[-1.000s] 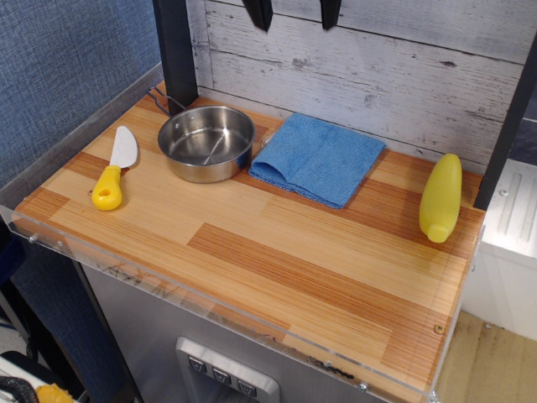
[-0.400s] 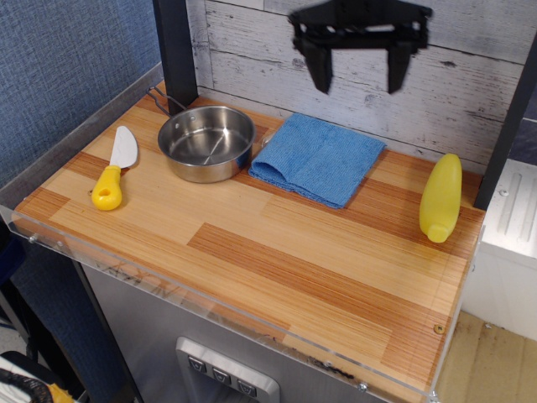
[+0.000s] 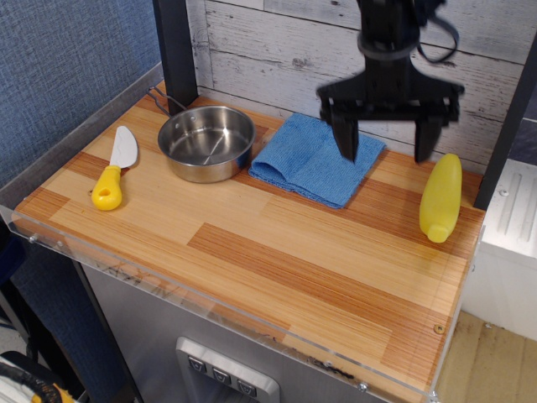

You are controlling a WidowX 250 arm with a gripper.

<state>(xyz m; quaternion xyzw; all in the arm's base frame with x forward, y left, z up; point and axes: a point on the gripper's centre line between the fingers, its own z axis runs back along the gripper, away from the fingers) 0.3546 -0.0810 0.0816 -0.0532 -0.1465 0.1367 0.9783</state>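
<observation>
We see the claw (image 3: pixel 387 149) hanging above the back right part of the wooden counter (image 3: pixel 277 252), its two black fingers (image 3: pixel 346 134) spread wide apart with nothing between them. The fingers point straight down from a dark crossbar, and the arm rises out of the top of the view in front of the whitewashed plank wall (image 3: pixel 277 59).

From our angle the left finger overlaps the right edge of the blue cloth (image 3: pixel 315 158), which lies folded and flat on the counter. The fingertip does not touch the cloth but hovers above it. The right finger ends just beside the upper tip of the yellow bottle (image 3: pixel 441 197), which lies on its side near the counter's right edge, its cap end toward the front. Cloth and bottle sit either side of the open claw, apart from each other.

Further left, we find a steel pot (image 3: pixel 206 142) standing upright, just beside the cloth's left edge and seemingly empty. Just to the left of that lies a spatula (image 3: pixel 113 168) with a yellow handle and white blade, the blade pointing toward the back. A dark post (image 3: pixel 174 50) stands at the back left corner.
</observation>
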